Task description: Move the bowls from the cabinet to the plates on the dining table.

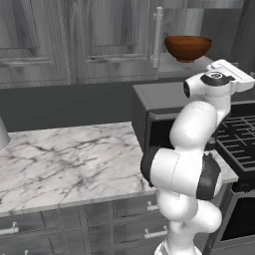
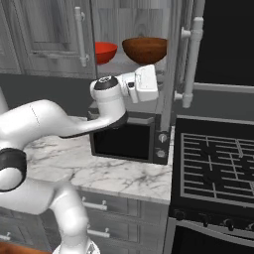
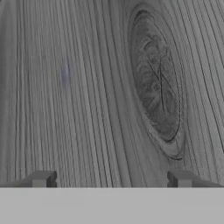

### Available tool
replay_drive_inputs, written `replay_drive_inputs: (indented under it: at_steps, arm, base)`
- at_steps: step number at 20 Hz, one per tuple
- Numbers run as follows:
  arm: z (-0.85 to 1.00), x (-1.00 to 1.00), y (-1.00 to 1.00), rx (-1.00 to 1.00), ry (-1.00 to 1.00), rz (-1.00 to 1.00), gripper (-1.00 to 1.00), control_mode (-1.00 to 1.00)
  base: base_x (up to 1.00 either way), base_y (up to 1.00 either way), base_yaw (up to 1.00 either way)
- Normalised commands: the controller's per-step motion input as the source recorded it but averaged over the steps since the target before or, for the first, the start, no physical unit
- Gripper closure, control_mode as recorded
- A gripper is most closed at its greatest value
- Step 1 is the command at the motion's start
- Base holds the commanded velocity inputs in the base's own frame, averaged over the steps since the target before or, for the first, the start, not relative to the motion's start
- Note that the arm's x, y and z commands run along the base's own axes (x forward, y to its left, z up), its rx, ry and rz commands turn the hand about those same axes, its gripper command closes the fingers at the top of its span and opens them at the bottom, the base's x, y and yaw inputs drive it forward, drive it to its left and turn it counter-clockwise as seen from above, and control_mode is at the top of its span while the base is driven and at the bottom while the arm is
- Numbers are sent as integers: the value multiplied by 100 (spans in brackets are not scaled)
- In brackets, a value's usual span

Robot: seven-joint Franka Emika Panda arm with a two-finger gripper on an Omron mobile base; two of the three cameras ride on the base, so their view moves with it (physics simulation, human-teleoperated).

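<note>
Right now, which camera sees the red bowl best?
The right base view: the red bowl sits on the cabinet shelf left of the brown bowl. The left base view has the brown bowl; the hand view faces grey wood grain.

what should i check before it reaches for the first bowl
1. Gripper open, nothing held: ok.
2. Cabinet open, shelf reachable: ok.
3. Brown bowl upright on the shelf: ok.
4. Red bowl upright beside it, apart: ok.
5. Hand aimed at a bowl: not ok, hand view faces grey wood grain.
6. Hand clearance above the microwave: cannot tell.
</note>
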Motion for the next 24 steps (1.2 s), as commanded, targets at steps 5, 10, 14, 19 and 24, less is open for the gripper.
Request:
replay_drive_inputs:
  at_steps: [5,10,14,19,24]
  arm:
    - [24,7,-46,4,-2,1,-100,-100]
    - [18,-8,-30,2,0,6,-100,-100]
    - [-4,-2,8,2,5,2,-100,-100]
    - [4,-2,53,2,1,2,-100,-100]
    - [9,-4,50,8,0,1,-100,-100]
  base:
    - [0,0,0]
    - [0,0,0]
    - [0,0,0]
    - [0,0,0]
    - [0,0,0]
